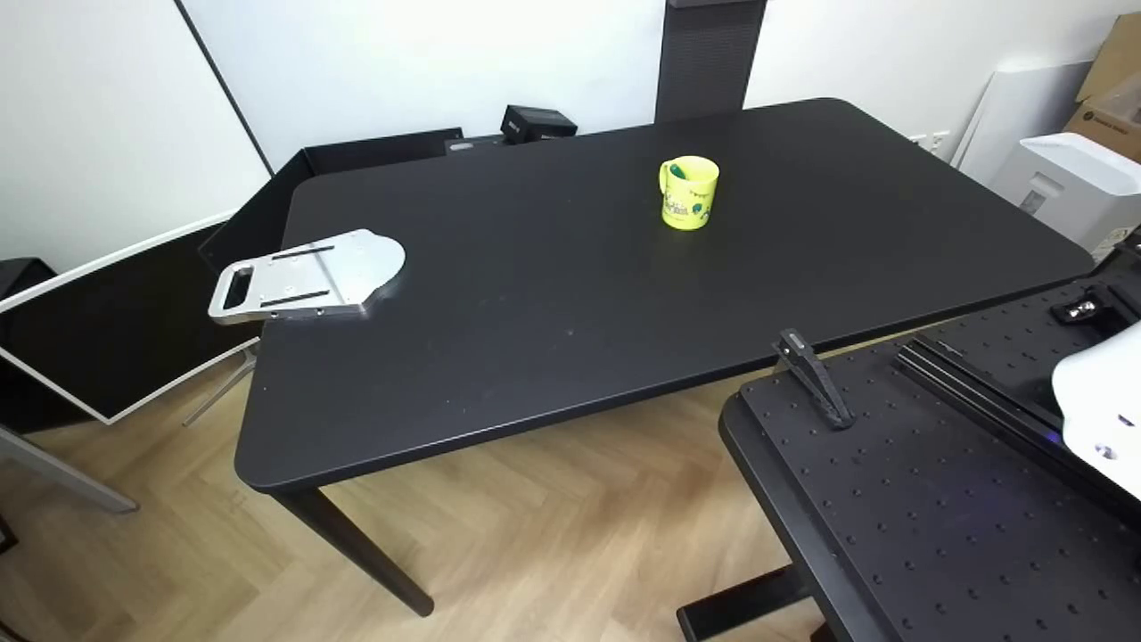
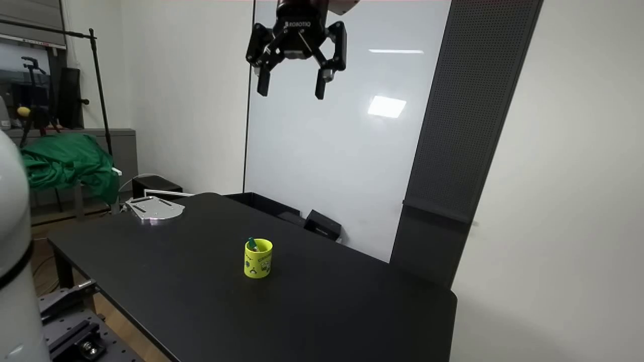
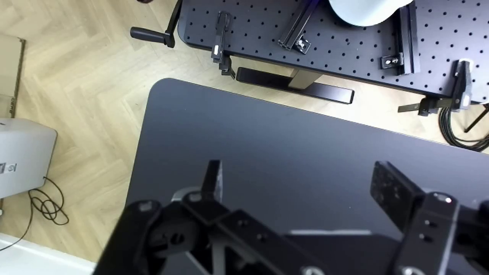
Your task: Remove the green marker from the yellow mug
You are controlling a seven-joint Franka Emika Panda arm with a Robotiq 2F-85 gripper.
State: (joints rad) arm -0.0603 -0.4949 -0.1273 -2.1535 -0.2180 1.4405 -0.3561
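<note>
- Yellow mug (image 1: 689, 198): squat, smooth-looking cylinder, small printed figures on its wall, loop handle on the side. It's standing upright on the desk (image 1: 499, 294), sitting inboard of the edges, well apart from every corner.
- Green marker (image 1: 678, 171): thin dark stick, leaning inside the mug, its end showing at the rim in both exterior views. Mug wall is hiding its lower part.
- Gripper (image 2: 291, 95): black linkages, flat pads, jaws standing wide apart. Pointing down, hanging high over the desk, well apart from the mug.
- Silver plate (image 1: 343, 263): flat, metallic sheen, rounded at one end, handle cutout at the other, which is overhanging a short edge.
- Desk: matte black, rounded corners, a few pale specks. One long edge is running along the whiteboard (image 2: 327, 161) and a dark perforated panel (image 2: 473, 100); the opposite one is facing a black hole-grid platform (image 1: 945, 535).
- Room: pale herringbone floor (image 1: 553, 535); green cloth (image 2: 70, 161) bunching beyond the plate's short edge, white bin (image 1: 1070, 192) standing past the opposite one.
</note>
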